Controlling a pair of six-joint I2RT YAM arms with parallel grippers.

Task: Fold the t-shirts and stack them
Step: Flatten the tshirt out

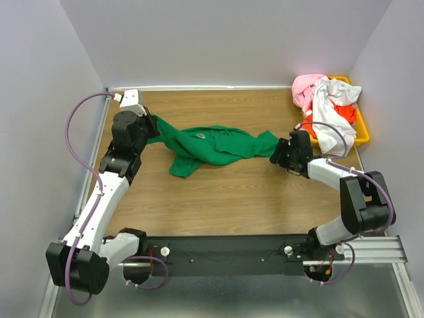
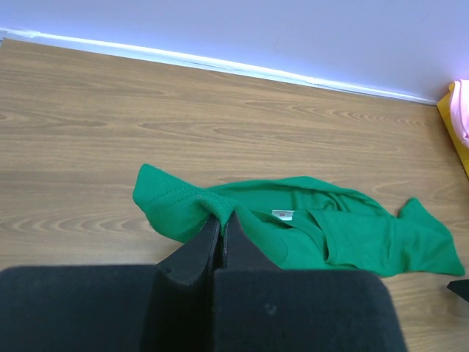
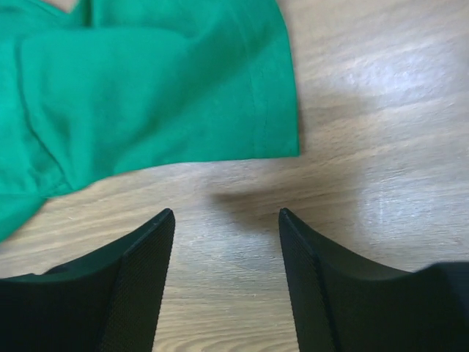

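A bright green t-shirt (image 1: 212, 144) lies bunched and stretched across the wooden table (image 1: 218, 199). My left gripper (image 1: 151, 127) is shut on its left edge; in the left wrist view (image 2: 221, 218) the cloth (image 2: 322, 235) is pinched between the jaws, with the white neck label (image 2: 282, 215) just beyond. My right gripper (image 1: 277, 156) is open and empty just off the shirt's right end; in the right wrist view (image 3: 226, 214) it hovers over bare wood, a short way from the green hem (image 3: 168, 95). Pink (image 1: 306, 86), white (image 1: 328, 112) and orange-red (image 1: 346, 114) t-shirts are heaped in the bin.
The yellow-orange plastic bin (image 1: 362, 129) stands at the table's back right corner, beside the right wall. Walls close the table at the back and both sides. A black rail (image 1: 225, 255) with the arm bases runs along the near edge.
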